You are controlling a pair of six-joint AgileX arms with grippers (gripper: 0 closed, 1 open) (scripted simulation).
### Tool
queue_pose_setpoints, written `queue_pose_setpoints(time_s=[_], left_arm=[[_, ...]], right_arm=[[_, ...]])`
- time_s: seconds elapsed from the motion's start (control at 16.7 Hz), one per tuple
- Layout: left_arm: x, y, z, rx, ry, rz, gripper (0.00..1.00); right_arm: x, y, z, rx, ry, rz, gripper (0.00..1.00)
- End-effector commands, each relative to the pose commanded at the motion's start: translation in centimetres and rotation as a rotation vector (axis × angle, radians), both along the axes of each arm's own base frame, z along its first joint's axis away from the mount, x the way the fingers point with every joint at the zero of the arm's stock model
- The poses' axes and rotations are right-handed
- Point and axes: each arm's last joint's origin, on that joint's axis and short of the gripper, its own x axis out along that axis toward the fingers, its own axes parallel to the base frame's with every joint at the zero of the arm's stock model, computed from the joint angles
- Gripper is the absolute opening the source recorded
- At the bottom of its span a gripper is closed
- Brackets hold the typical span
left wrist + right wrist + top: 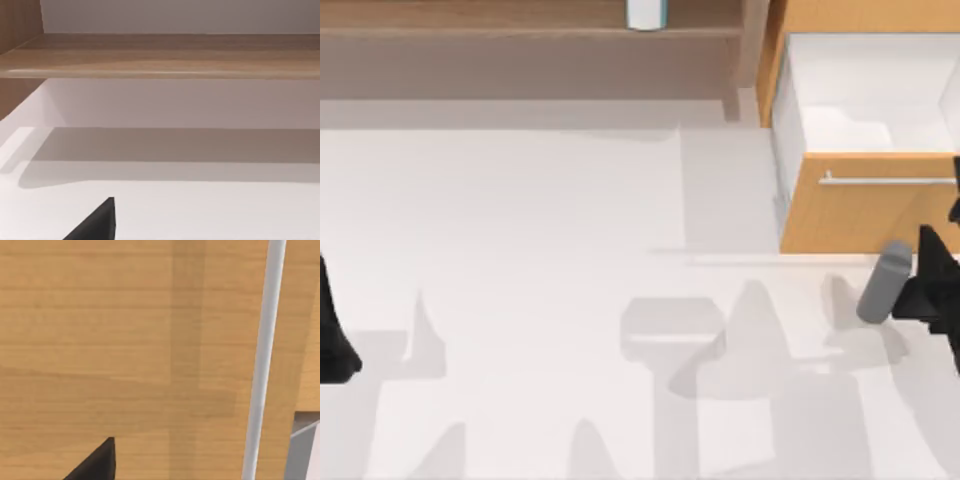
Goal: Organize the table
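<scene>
Right hand [910, 290] above the table [540, 260], clasping a grey cylinder [883, 284].

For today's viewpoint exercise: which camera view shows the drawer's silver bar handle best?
The right wrist view shows the handle best: a long silver bar, close up, crossing the orange wood drawer front. The top view shows it as a thin line across that front, with the right gripper nearby. The left wrist view faces the wooden shelf.

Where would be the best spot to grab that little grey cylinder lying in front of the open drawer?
Probably across its middle, coming from above: the grey cylinder lies tilted on the table, so its round sides are exposed. The right tool is already beside it.
</scene>
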Motion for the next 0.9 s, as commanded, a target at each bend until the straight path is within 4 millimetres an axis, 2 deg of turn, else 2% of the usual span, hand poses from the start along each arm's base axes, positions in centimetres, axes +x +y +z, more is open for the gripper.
queue_pose_setpoints(time_s=[0.18, 0.48, 0.72, 0.9], left_arm=[[0.0, 0.0, 0.0, 0.0, 0.0, 0.0, 1.0], [0.0, 0.0, 0.0, 0.0, 0.0, 0.0, 1.0], [0.0, 0.0, 0.0, 0.0, 0.0, 0.0, 1.0], [0.0, 0.0, 0.0, 0.0, 0.0, 0.0, 1.0]], right_arm=[[0.3, 0.0, 0.0, 0.0, 0.002, -0.001, 1.0], [2.3, 0.0, 0.0, 0.0, 0.0, 0.0, 1.0], [2.5, 0.0, 0.0, 0.0, 0.0, 0.0, 1.0], [2.5, 0.0, 0.0, 0.0, 0.0, 0.0, 0.77]])
